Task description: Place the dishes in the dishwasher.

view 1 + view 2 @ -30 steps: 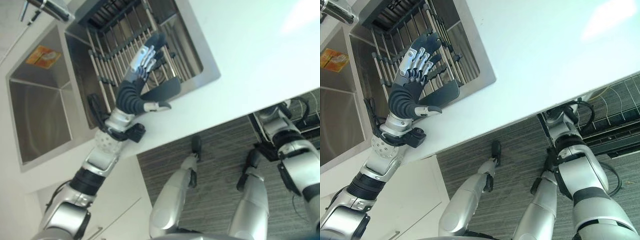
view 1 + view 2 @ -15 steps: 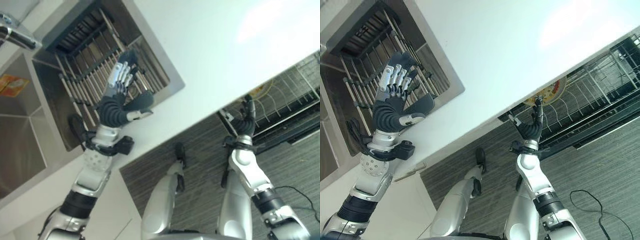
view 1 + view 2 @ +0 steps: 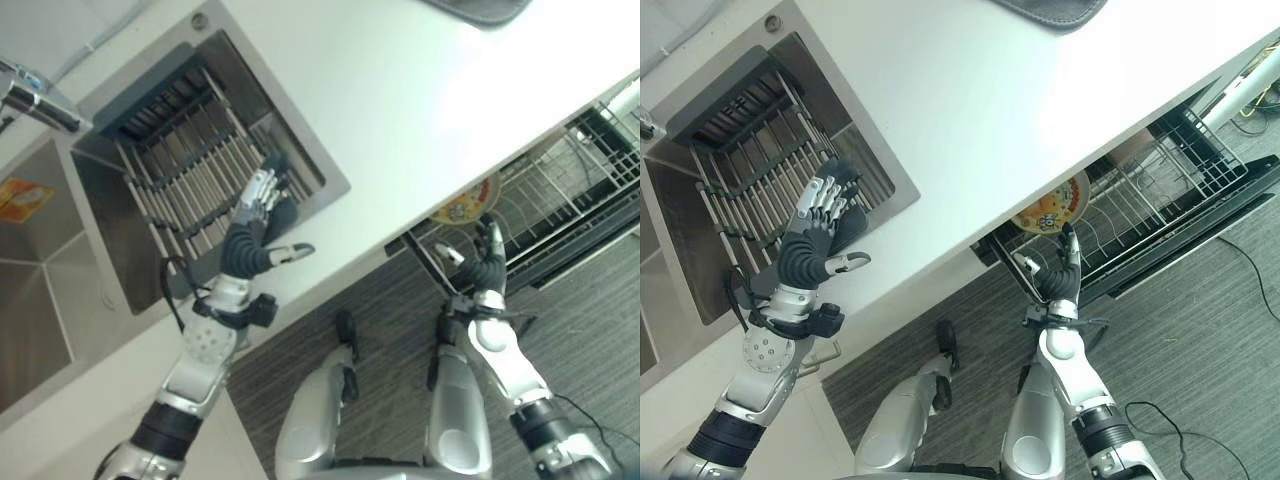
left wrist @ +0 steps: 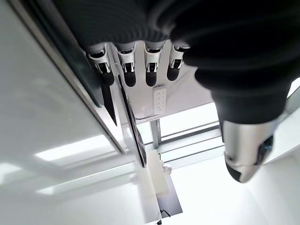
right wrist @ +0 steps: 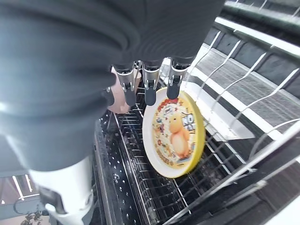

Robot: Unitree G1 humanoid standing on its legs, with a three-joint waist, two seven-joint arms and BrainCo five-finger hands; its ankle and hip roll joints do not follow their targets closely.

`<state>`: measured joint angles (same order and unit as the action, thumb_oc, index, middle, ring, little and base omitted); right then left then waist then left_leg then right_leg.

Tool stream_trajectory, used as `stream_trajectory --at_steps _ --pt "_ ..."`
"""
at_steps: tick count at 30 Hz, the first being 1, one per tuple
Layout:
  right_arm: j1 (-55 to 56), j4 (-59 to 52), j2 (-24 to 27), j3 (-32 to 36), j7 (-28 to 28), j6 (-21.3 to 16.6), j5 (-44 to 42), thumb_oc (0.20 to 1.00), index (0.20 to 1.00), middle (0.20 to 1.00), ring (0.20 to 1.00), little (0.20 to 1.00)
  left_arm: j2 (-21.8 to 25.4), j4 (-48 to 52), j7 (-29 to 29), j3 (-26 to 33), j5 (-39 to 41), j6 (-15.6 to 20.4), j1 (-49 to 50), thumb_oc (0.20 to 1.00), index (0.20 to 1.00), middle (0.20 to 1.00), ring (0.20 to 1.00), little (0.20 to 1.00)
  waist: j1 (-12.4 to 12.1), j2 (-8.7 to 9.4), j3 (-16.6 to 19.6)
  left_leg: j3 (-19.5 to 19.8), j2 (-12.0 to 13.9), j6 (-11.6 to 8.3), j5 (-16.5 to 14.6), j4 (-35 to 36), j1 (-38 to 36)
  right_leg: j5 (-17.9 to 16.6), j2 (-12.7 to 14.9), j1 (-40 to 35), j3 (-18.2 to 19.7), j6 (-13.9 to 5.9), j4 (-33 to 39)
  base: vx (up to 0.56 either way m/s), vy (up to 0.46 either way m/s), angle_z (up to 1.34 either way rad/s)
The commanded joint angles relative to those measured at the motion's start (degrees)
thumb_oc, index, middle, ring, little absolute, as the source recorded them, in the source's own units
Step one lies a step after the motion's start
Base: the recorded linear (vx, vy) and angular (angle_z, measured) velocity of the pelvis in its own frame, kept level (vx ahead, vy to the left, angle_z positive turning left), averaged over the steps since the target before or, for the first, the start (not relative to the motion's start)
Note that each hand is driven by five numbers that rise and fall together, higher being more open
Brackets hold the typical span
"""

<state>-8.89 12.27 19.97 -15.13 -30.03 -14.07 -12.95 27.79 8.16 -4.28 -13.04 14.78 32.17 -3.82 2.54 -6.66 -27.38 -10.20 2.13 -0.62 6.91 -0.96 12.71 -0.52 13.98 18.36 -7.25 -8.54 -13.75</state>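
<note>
A yellow plate [image 5: 176,136] with a cartoon duck stands on edge in the pulled-out dishwasher rack [image 3: 1160,170] under the counter, and it also appears as the yellow plate [image 3: 1052,210]. My right hand [image 3: 1065,268] reaches up just below it, open, with straight fingertips [image 5: 150,91] close to its rim; I cannot tell if they touch. My left hand [image 3: 258,215] is raised over the wire rack in the sink and is empty, with straight fingers and thumb spread. The grey mat on the counter appears edge-on.
A wire drying rack [image 3: 190,190] fills the right sink basin, beside a second basin [image 3: 40,300] and a faucet [image 3: 35,95]. The white counter [image 3: 400,90] overhangs the dishwasher, with a grey mat [image 3: 480,8] at its far edge.
The camera has swung and pulled back, bringing the dishwasher rack and yellow plate into view. My right hand has moved up to the yellow plate. My left hand is still open and empty over the sink.
</note>
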Motion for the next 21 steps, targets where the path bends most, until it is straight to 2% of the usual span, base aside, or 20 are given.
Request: stream_trajectory --at_steps 1,5,7,10,12,14,16,19,21 --pt "0.5 -10.2 -0.1 1.9 8.0 -4.4 -7.6 1.0 1.0 1.0 1.0 1.0 -1.0 0.6 2.1 1.2 2.3 -0.3 1.4 1.0 1.0 1.0 1.0 1.0 0.9 0.78 -1.5 -1.1 2.7 -0.93 -4.1 -4.1 -4.6 -1.0 -0.1 -3.2 -2.3 0.91 -1.1 0.05 -0.076 -0.05" --pt "7.6 -15.3 0.5 4.0 15.5 -7.5 -11.5 1.0 1.0 1.0 1.0 1.0 -0.9 0.4 4.9 3.5 4.3 -1.0 6.8 1.0 1.0 1.0 1.0 1.0 1.9 2.99 3.6 -2.4 4.0 -1.38 -5.2 -3.5 -10.2 -0.1 -1.2 -10.6 -3.2 1.5 2.1 0.09 -0.083 -0.09" --pt "10.9 -17.3 1.2 5.7 19.6 -10.1 -11.4 1.0 1.0 1.0 1.0 1.0 -1.3 -0.5 6.7 4.3 6.1 -2.3 9.1 1.0 1.0 1.0 1.0 1.0 2.4 3.78 7.5 -3.3 4.7 -1.81 -5.1 -1.5 -14.2 0.1 -2.4 -15.5 -3.9 1.54 5.3 0.13 -0.069 -0.1" --pt "12.3 -18.9 2.6 7.8 20.0 -13.0 -8.2 1.0 1.0 1.0 1.0 1.0 -1.5 -1.7 7.9 4.6 6.9 -3.6 9.9 1.0 1.0 1.0 1.0 1.0 2.6 4.49 11.1 -3.9 5.6 -2.37 -4.5 0.3 -16.6 -0.1 -3.6 -18.4 -4.2 1.71 7.6 0.08 -0.063 -0.16" --pt "12.7 -19.6 3.6 10.0 16.2 -15.5 -3.2 1.0 1.0 1.0 1.0 1.0 -1.6 -2.9 8.1 4.7 6.8 -3.9 9.5 1.0 1.0 1.0 1.0 1.0 3.0 5.16 12.8 -4.4 6.0 -2.58 -4.6 1.4 -18.3 0.1 -4.3 -20.2 -4.3 1.69 9.0 0.03 -0.085 -0.05" --pt "13.6 -19.0 4.0 13.4 11.3 -17.7 -1.9 1.0 1.0 1.0 1.0 1.0 -1.7 -3.6 8.6 5.4 6.7 -3.7 9.2 1.0 1.0 1.0 1.0 1.0 3.4 5.7 14.0 -5.1 6.2 -2.6 -5.0 2.2 -19.7 0.0 -4.7 -21.4 -4.1 1.56 9.9 -0.01 -0.079 -0.12" --pt "14.9 -15.3 2.8 19.5 4.1 -20.1 -4.0 1.0 1.0 1.0 1.0 1.0 -1.4 -4.4 9.7 6.8 7.0 -3.1 9.2 1.0 1.0 1.0 1.0 1.0 4.2 6.12 15.0 -6.2 6.4 -2.49 -5.7 2.3 -21.1 0.2 -5.1 -22.4 -4.0 1.6 10.3 -0.01 -0.067 -0.14" --pt "15.9 -8.3 -0.4 26.8 0.7 -22.8 -11.6 1.0 1.0 1.0 1.0 1.0 -1.0 -5.3 11.3 8.1 8.3 -3.3 9.0 1.0 1.0 1.0 1.0 1.0 4.9 5.93 15.7 -6.9 6.3 -2.25 -6.6 2.4 -22.4 0.4 -5.4 -23.4 -3.9 1.68 10.6 0.02 -0.023 -0.07" --pt "15.7 -3.4 -2.1 29.8 -0.3 -21.5 -16.0 1.0 1.0 1.0 1.0 1.0 -0.8 -6.2 13.6 7.8 10.2 -4.7 8.2 1.0 1.0 1.0 1.0 1.0 5.0 5.55 15.9 -7.2 6.3 -2.24 -6.9 2.6 -22.9 0.6 -5.3 -23.8 -4.2 1.64 10.5 0.04 -0.003 -0.12"
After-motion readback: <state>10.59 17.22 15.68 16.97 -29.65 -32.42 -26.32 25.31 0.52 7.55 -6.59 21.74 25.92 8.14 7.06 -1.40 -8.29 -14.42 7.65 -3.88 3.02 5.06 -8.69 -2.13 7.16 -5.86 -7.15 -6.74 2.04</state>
